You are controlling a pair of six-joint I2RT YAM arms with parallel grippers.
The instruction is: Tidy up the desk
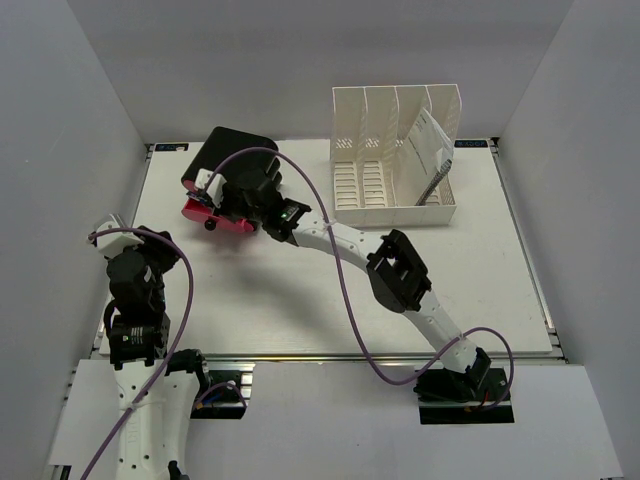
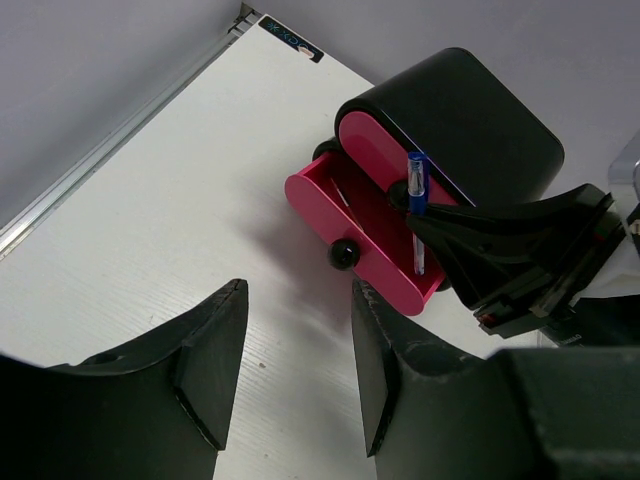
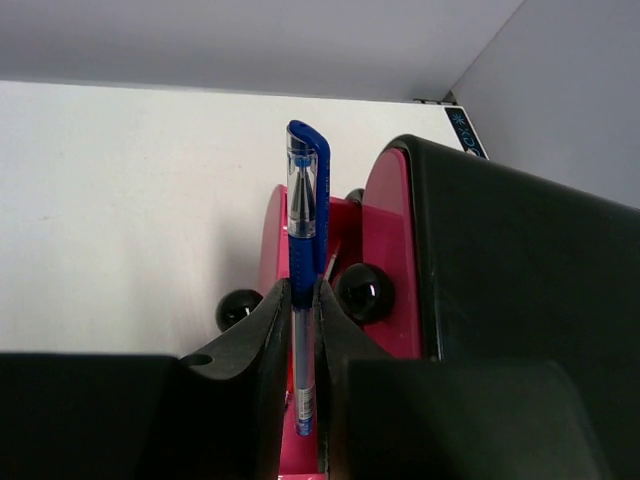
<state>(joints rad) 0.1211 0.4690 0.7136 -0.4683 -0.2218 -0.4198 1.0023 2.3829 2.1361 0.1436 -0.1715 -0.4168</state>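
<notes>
The desk [image 1: 300, 300] is a flat white tabletop. A black organiser box [image 1: 228, 158] with pink drawers stands at its back left. Its lower pink drawer [image 2: 362, 232] is pulled open and has a black knob [image 2: 343, 254]. My right gripper [image 3: 303, 296] is shut on a blue pen [image 3: 305, 215] and holds it over the open drawer [image 3: 272, 235]. The pen [image 2: 417, 190] also shows in the left wrist view, over the drawer. My left gripper [image 2: 295, 345] is open and empty above bare desk, short of the drawer. In the top view it sits at the left edge [image 1: 135, 262].
A white slotted file rack [image 1: 395, 155] stands at the back right with papers [image 1: 428, 150] leaning in its right slot. Grey walls enclose the desk. A silver rail [image 1: 330, 357] runs along the near edge.
</notes>
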